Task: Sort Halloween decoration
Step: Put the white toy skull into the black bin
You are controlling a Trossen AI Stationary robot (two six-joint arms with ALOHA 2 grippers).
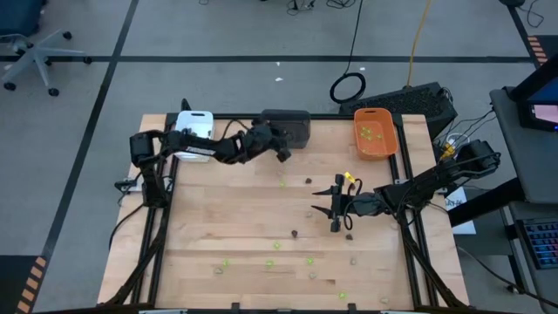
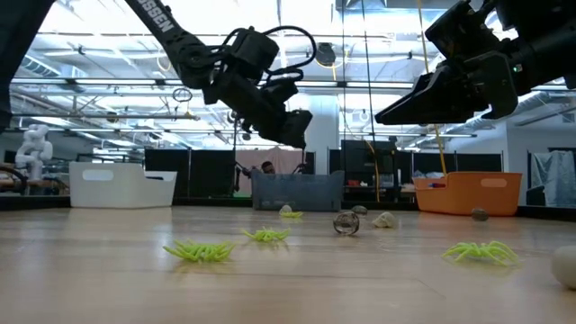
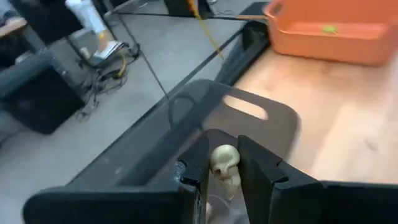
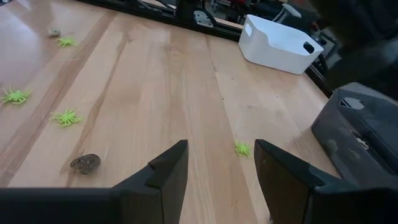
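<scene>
My left gripper is shut on a pale beige skull piece just above the dark grey tray at the table's far edge. In the low view, my left gripper hangs well above the table in front of that tray. My right gripper stands open above the table's right middle, with nothing between its fingers. On the table beyond them lies a lime green spider. More green spiders and small dark and beige pieces lie scattered on the wood. My left gripper pinches the skull's two sides between its two fingers. The fingers slant down toward the table's far edge. The skull is lifted clear, over the dark grey tray's near wall.
A white tray stands at the far left, and an orange tray holding green pieces stands at the far right. A brownish piece lies near my right gripper. Black rails frame the table.
</scene>
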